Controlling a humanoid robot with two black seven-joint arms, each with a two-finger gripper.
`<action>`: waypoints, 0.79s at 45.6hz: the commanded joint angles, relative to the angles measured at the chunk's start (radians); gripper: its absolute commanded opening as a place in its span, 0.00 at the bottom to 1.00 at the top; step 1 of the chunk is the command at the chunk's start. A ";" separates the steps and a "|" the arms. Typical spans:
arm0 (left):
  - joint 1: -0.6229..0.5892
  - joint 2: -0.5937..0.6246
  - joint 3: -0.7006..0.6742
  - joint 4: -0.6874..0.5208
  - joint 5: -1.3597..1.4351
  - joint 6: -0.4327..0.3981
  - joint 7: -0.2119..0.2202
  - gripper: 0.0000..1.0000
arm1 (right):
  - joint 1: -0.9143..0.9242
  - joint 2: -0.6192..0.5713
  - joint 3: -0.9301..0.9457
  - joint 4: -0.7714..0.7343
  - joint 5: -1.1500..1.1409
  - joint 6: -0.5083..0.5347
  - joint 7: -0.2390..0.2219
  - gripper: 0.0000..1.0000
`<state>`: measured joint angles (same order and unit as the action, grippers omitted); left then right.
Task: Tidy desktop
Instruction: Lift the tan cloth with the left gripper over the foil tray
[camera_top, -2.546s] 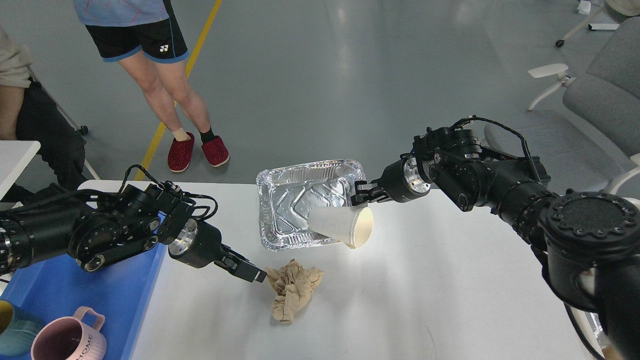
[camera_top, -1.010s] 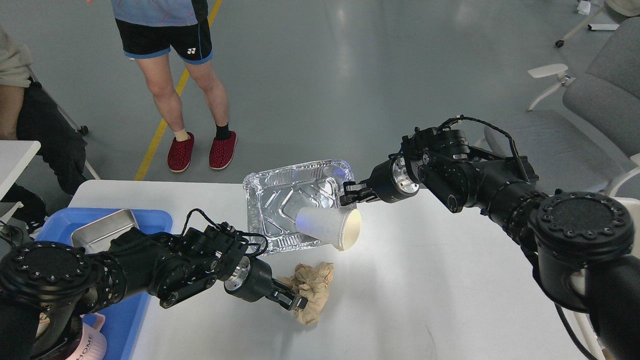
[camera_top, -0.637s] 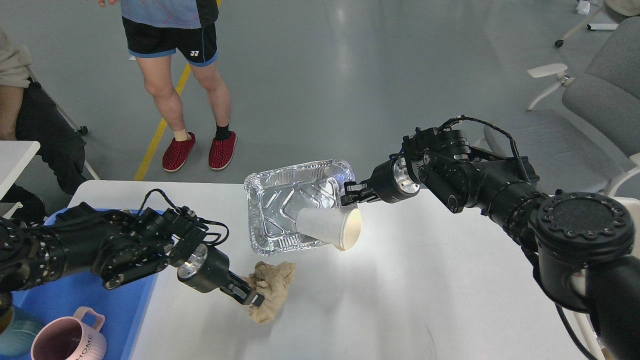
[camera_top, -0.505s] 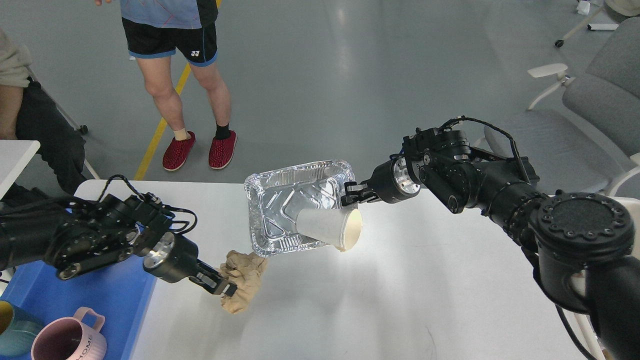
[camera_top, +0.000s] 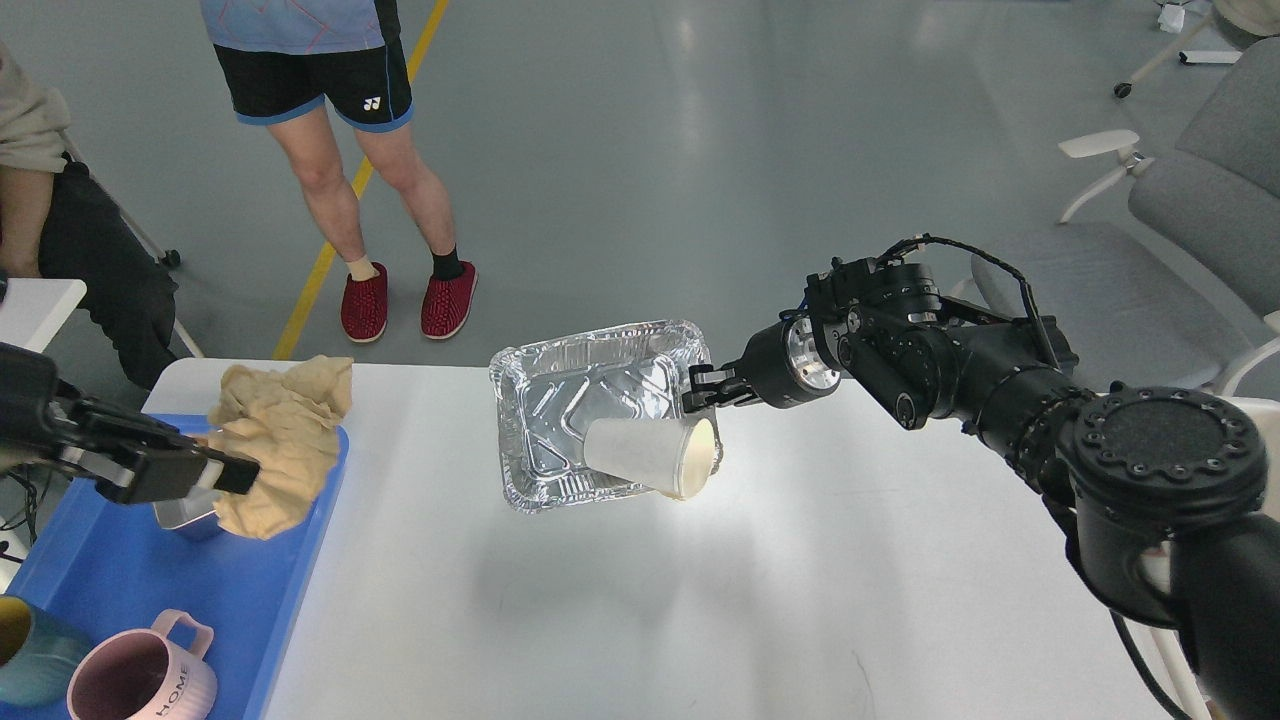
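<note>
The white desktop (camera_top: 640, 600) fills the lower view. My left gripper (camera_top: 235, 474) is shut on a crumpled brown paper (camera_top: 275, 435) and holds it up over the blue tray (camera_top: 140, 590) at the left edge. My right gripper (camera_top: 698, 392) is shut on the right rim of a foil tray (camera_top: 570, 400) and holds it tilted above the desktop's far edge. A white paper cup (camera_top: 650, 455) lies on its side in the foil tray, mouth toward the right.
A pink mug (camera_top: 140, 675) and a teal cup (camera_top: 25, 650) stand on the blue tray, with a metal tin (camera_top: 185, 518) partly hidden under the paper. A person's legs (camera_top: 380, 200) stand beyond the desk. Grey chairs (camera_top: 1190, 200) are at the right.
My left gripper has closed on the brown paper, lifted it off the desktop and carried it left over the blue tray. The foil tray and cup barely moved.
</note>
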<state>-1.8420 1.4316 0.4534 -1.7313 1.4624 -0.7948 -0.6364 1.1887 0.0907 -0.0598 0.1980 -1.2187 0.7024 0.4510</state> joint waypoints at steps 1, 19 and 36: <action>-0.163 0.099 -0.105 -0.028 0.000 -0.165 -0.014 0.01 | 0.000 0.000 0.000 0.000 -0.001 -0.001 0.000 0.00; -0.188 0.037 -0.187 0.007 -0.001 -0.164 -0.003 0.02 | 0.014 0.018 0.000 0.000 -0.001 -0.001 -0.003 0.00; 0.130 -0.480 -0.191 0.332 0.009 0.180 0.044 0.03 | 0.014 0.018 0.001 0.000 -0.001 -0.004 -0.003 0.00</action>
<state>-1.8003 1.1014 0.2694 -1.5049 1.4715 -0.6792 -0.5973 1.2027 0.1089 -0.0598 0.1978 -1.2195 0.6994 0.4478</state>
